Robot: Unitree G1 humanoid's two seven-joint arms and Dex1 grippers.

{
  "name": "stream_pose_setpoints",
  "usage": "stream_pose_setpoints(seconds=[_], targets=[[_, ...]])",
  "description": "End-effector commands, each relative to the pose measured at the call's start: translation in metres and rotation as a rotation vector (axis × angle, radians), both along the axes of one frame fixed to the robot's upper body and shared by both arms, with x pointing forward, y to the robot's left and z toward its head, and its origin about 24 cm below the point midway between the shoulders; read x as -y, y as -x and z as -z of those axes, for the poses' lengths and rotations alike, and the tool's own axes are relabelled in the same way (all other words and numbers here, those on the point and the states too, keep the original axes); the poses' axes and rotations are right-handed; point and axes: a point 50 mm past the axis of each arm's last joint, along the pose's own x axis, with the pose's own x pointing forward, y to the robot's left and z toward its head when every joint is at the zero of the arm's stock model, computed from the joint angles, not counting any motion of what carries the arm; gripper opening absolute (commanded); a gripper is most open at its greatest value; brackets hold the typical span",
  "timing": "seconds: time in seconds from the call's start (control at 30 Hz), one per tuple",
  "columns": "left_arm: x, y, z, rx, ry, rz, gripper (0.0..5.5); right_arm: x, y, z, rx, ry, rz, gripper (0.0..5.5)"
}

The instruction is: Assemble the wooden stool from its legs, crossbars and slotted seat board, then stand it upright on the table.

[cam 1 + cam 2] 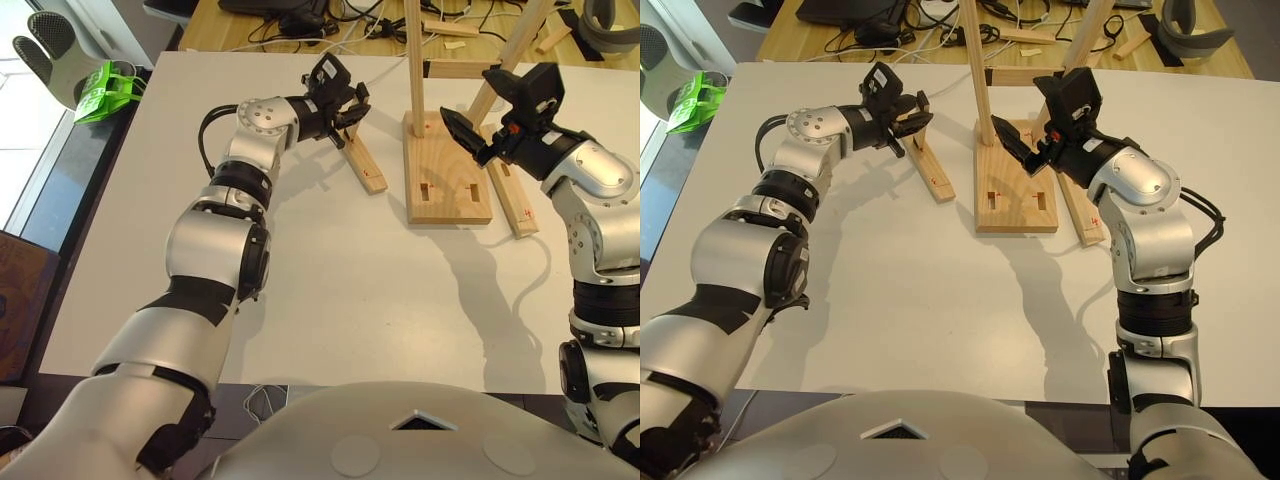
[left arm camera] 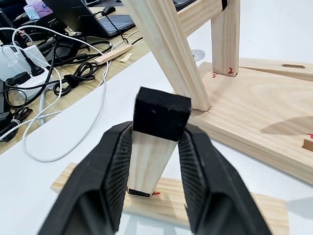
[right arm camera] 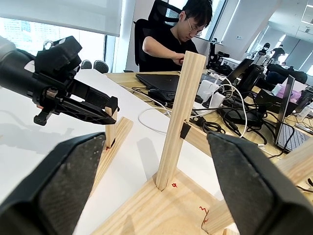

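Note:
The slotted seat board (image 1: 447, 195) lies flat on the white table. Two legs (image 1: 413, 60) rise from its far end, joined by a crossbar (image 1: 452, 68). A flat wooden bar (image 1: 366, 168) lies left of the board, and another bar (image 1: 514, 198) lies on its right. My left gripper (image 2: 156, 142) is shut on a short wooden peg (image 2: 149, 164) with a black cap, standing upright on the left bar. My right gripper (image 1: 466, 131) hovers open over the board's right side, near the slanted leg (image 3: 178, 117).
A wooden desk (image 1: 230, 30) with laptops, cables and loose wood pieces borders the table's far edge. A white cable (image 2: 93, 122) trails onto the table near the left bar. A green bag (image 1: 108, 88) sits off the left edge. The near half of the table is bare.

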Motion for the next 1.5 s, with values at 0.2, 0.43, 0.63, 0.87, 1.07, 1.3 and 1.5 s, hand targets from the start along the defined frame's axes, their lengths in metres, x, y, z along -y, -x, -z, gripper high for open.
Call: stream_pose_setpoints(seconds=[0.2,0.43,0.63,0.87,1.07,1.3,1.5], targets=[[-0.008,0.01,0.025,-0.224,-0.039,-0.005,1.36,-0.001,0.001,0.001,0.009,0.003,0.003,3.83],[-0.012,0.014,0.033,-0.318,-0.068,-0.014,1.36,-0.001,0.0,0.0,0.014,0.0,0.009,3.83],[-0.009,0.014,0.032,-0.332,-0.087,0.011,1.36,0.0,0.0,0.0,0.015,0.0,0.012,3.83],[-0.01,0.011,0.023,-0.381,-0.064,0.012,1.36,0.0,-0.001,0.001,0.016,0.0,0.019,3.83],[-0.009,0.012,0.025,-0.408,-0.074,-0.016,1.36,0.0,0.0,0.001,0.017,-0.004,0.025,3.83],[0.0,0.013,0.03,-0.421,-0.101,-0.03,1.36,-0.001,0.0,0.003,0.017,-0.009,0.024,3.83],[0.002,0.013,0.032,-0.438,-0.087,-0.084,1.36,-0.003,0.0,0.004,0.015,-0.014,0.022,3.83]])
